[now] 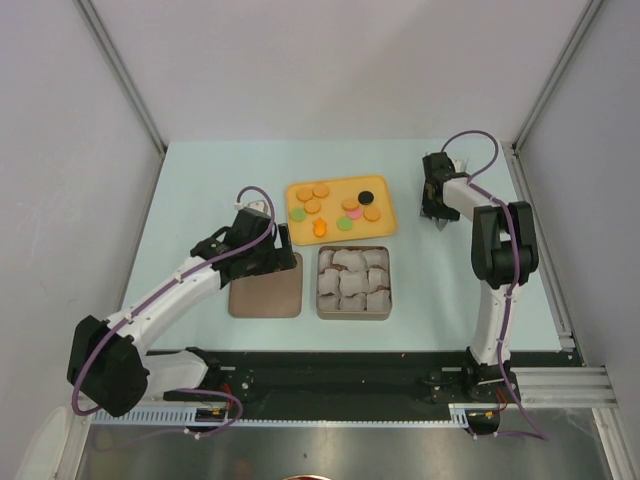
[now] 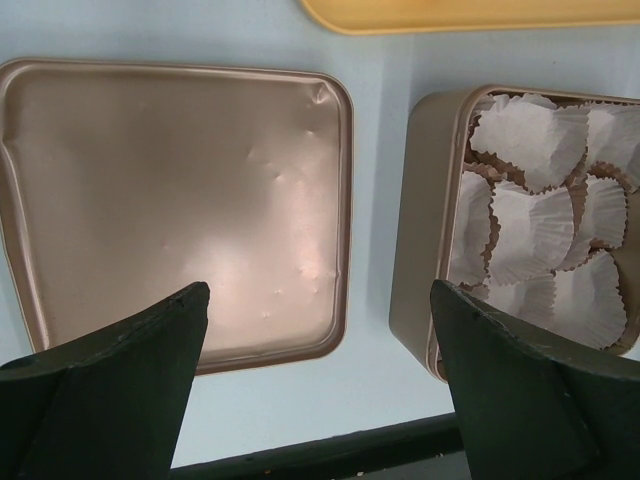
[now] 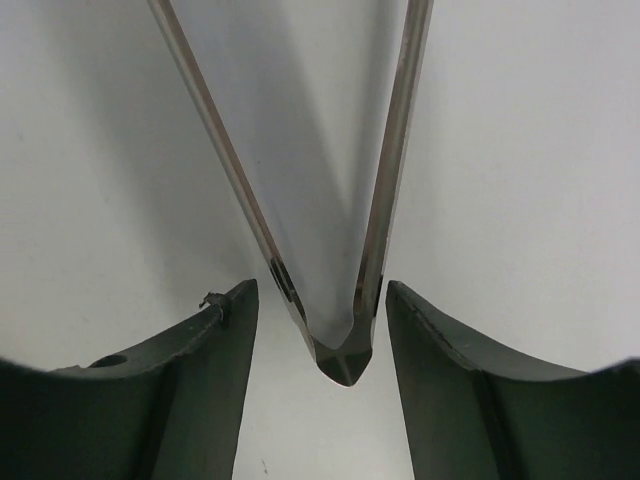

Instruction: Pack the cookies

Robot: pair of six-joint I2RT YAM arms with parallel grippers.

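Left tool point(image 2: 318, 290) open above lid point(image 2: 180, 200), arm outstretched

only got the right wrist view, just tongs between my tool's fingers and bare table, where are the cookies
observer: The cookies sit on a yellow tray, off to the left of the right tool in the top view.
operator: ok and where do they get packed
observer: There is an open tin on the near side of the tray. It is filled with white paper cups and no cookie is in it yet.
operator: is the left arm in my way there
observer: The left tool hovers open over the lid, which lies flat beside the tin.
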